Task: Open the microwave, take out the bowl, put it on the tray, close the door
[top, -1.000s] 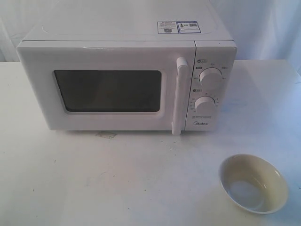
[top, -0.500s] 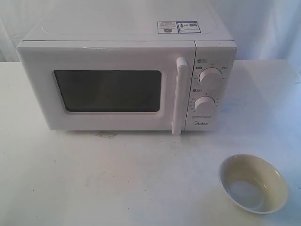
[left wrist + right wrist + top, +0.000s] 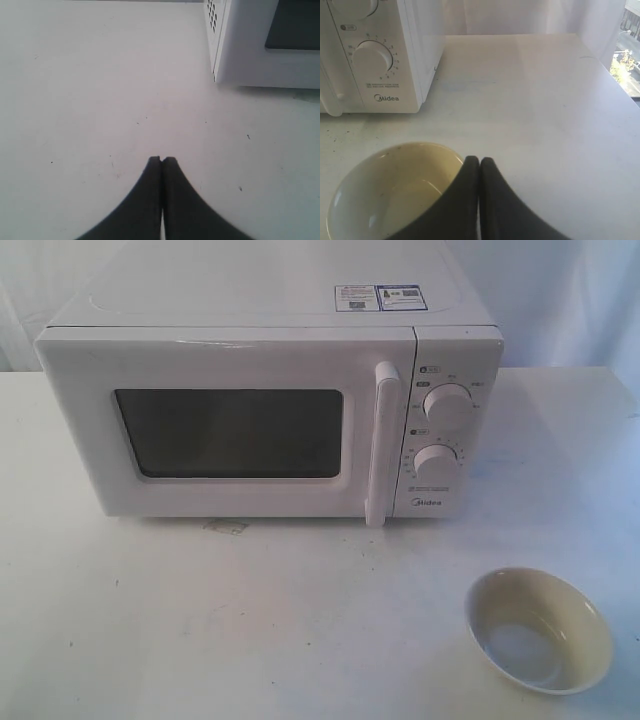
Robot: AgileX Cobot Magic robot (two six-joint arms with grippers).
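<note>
Nothing has shifted over the last second. The door point(image 3: 230, 365) of the microwave point(image 3: 455, 345) is shut flush, and the bowl point(image 3: 540, 630) sits empty on the table point(image 3: 250, 620) in front of the microwave's dial panel, so the task reads as either not begun or all but finished, with no tray in view. The left gripper point(image 3: 162, 160), fingers pressed together on nothing, hangs over bare table off the microwave's window-side front corner, while the right gripper point(image 3: 479, 160), likewise pressed together and empty, hangs by the bowl on the side away from the microwave. The tabletop is white, matte and lightly speckled, and a pale curtain point(image 3: 570, 300) hangs behind the microwave.
</note>
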